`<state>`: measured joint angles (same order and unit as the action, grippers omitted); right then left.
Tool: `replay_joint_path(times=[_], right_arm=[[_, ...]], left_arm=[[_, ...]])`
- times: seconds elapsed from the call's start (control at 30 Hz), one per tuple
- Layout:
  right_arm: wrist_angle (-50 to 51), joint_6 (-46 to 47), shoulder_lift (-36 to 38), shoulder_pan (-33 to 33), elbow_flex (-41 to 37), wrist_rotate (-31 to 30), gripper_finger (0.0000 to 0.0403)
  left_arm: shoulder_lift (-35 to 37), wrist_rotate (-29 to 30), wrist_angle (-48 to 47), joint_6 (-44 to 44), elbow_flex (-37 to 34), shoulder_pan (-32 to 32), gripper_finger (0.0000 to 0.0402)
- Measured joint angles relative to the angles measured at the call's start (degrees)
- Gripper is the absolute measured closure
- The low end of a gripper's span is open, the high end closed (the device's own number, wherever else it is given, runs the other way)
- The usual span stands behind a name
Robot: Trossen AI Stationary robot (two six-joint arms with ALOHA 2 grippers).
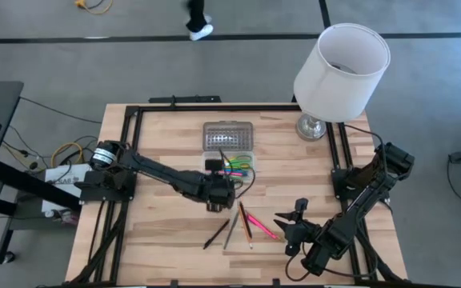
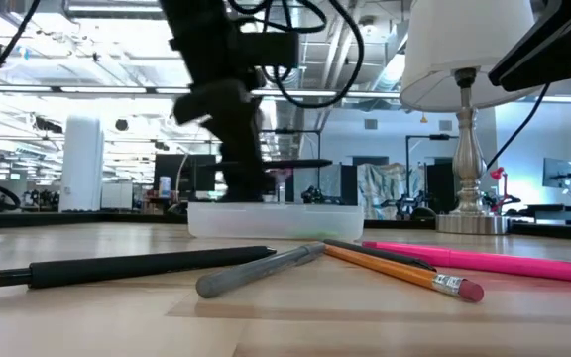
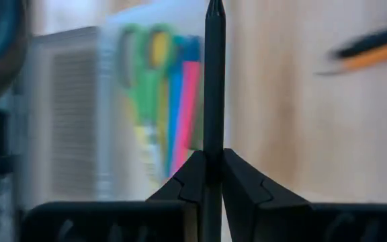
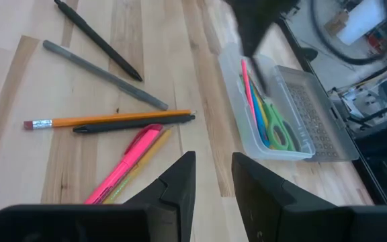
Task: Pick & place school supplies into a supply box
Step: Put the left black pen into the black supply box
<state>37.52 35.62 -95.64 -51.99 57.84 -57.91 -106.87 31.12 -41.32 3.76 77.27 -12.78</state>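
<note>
A dark pen (image 3: 214, 81) is clamped between the fingers of the left hand (image 1: 218, 190), gripped low on its shaft so that most of its length projects forward. This hold suits a lengthwise drop into the box (image 1: 229, 160), whose long walls the pen runs parallel to in the left wrist view. In the high view the left hand is seen just at 6 o'clock of the box, near bench centre, and in the low view it hangs above the box's near wall.

The box lies open, its ribbed lid (image 1: 228, 134) folded back toward 12 o'clock so the tray is left clear. Green scissors (image 4: 279, 132) and pink, yellow and blue markers are already laid side by side inside, parallel to the long walls, which leaves room for more.

On the bench (image 1: 166, 232), toward 6 o'clock of the box, the remaining supplies are spread out, some right beside each other: two black pens (image 1: 215, 234), a grey pen (image 1: 230, 230), an orange pencil (image 1: 246, 224), a pink highlighter (image 1: 261, 226) and a yellow marker.

The right hand (image 1: 294, 222) waits at about 4 o'clock, just beside the pink highlighter, with its fingers apart and nothing held. A lamp (image 1: 336, 72) stands at 1 o'clock, out of the working path.
</note>
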Motion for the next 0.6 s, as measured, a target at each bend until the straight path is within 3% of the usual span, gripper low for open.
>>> replay_joint_path(times=[0.2,0.6], right_arm=[[0.00,0.00,0.00,0.00,0.00,0.00,0.0310],[0.03,0.38,0.00,0.00,0.00,0.79,0.0310]], left_arm=[[-0.04,1.74,0.17,-3.59,0.04,7.03,0.0380],[-0.09,-7.86,2.59,-4.86,0.02,15.31,0.0341]])
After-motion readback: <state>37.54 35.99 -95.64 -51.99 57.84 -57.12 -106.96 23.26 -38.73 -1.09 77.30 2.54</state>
